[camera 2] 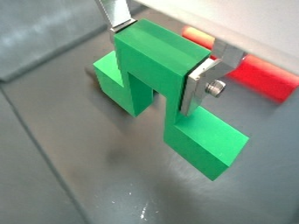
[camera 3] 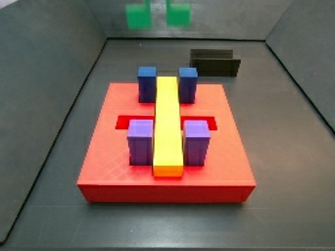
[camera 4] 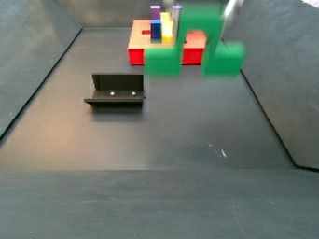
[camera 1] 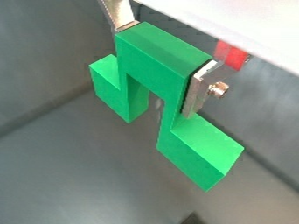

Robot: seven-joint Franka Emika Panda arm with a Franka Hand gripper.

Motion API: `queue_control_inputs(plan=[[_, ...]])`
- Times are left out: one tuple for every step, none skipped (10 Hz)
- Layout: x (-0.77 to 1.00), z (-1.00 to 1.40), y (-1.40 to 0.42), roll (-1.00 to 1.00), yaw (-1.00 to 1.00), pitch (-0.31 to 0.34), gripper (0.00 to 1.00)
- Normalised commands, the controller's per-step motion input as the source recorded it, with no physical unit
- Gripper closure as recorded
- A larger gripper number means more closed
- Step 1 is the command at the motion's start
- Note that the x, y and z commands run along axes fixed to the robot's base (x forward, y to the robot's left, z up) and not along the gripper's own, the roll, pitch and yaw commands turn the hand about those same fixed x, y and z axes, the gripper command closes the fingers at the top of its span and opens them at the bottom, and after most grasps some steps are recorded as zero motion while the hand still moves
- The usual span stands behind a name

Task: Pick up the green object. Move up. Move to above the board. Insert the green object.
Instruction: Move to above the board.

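Observation:
My gripper [camera 1: 162, 54] is shut on the green object [camera 1: 158, 66], with its fingers [camera 1: 201, 87] clamping the taller centre arch; both wrist views show this [camera 2: 158, 61]. The piece hangs above the grey floor with its two lower side cubes pointing down. In a side view the green object [camera 4: 193, 47] floats between the camera and the board [camera 4: 140, 37]. In a side view it shows only as two green patches [camera 3: 137, 15] at the far end, beyond the red board [camera 3: 118, 167]. The board's edge shows in both wrist views [camera 2: 263, 77].
The board carries two blue blocks [camera 3: 147, 76], two purple blocks [camera 3: 140, 140] and a long yellow bar [camera 3: 167, 123]. The dark fixture [camera 4: 115, 91] stands on the floor beside the board [camera 3: 215, 63]. Grey walls enclose the floor.

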Motion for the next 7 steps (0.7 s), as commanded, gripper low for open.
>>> queue_control_inputs(plan=[[0.02,1.40,0.00,0.00,0.00,0.024,1.00],[0.06,1.40,0.01,-0.01,0.00,0.063,1.00],[0.03,1.00,0.00,-0.01,-0.01,0.088,1.00],[0.01,0.33,0.01,-0.01,-0.01,0.059,1.00],[0.09,0.17,-1.40,-0.11,-0.25,0.427,1.00],[0.09,0.16,-1.40,-0.09,-0.22,0.399,1.00],[0.09,0.17,-1.40,-0.03,-0.11,0.330,1.00]])
